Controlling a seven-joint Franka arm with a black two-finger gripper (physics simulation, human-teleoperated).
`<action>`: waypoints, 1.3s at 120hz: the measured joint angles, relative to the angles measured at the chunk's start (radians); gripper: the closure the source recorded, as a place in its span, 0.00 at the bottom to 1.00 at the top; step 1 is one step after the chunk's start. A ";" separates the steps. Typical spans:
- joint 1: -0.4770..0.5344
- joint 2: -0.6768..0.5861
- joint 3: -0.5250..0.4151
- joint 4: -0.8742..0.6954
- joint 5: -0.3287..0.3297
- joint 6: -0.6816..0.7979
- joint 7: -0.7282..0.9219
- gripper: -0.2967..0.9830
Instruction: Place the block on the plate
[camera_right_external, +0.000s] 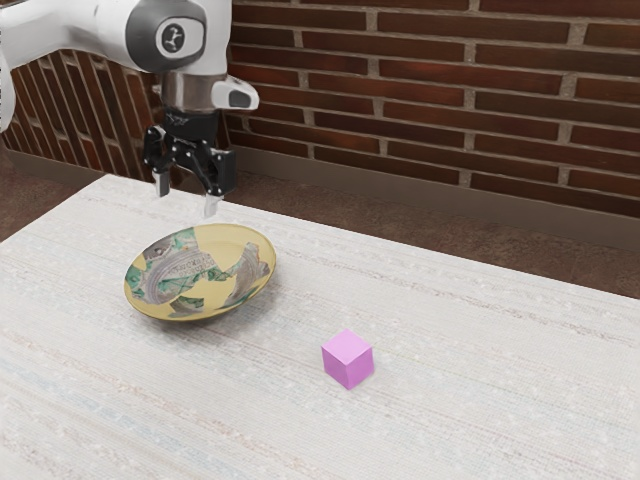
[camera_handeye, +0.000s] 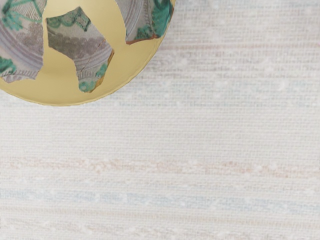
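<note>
One block (camera_right_external: 348, 360), well apart from fingers (camera_right_external: 211, 204)

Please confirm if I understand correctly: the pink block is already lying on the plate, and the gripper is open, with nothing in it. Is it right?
Not quite: the pink block is not on the plate. The exterior view shows it on the table, apart from the plate. The gripper is indeed open, with nothing in it.
</note>
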 joint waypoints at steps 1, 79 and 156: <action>-0.004 0.000 0.002 0.000 0.002 0.009 -0.001 0.23; -0.241 0.415 0.014 0.061 -0.083 0.476 -0.084 0.23; -0.261 0.487 0.013 -0.092 -0.093 0.711 -0.052 0.23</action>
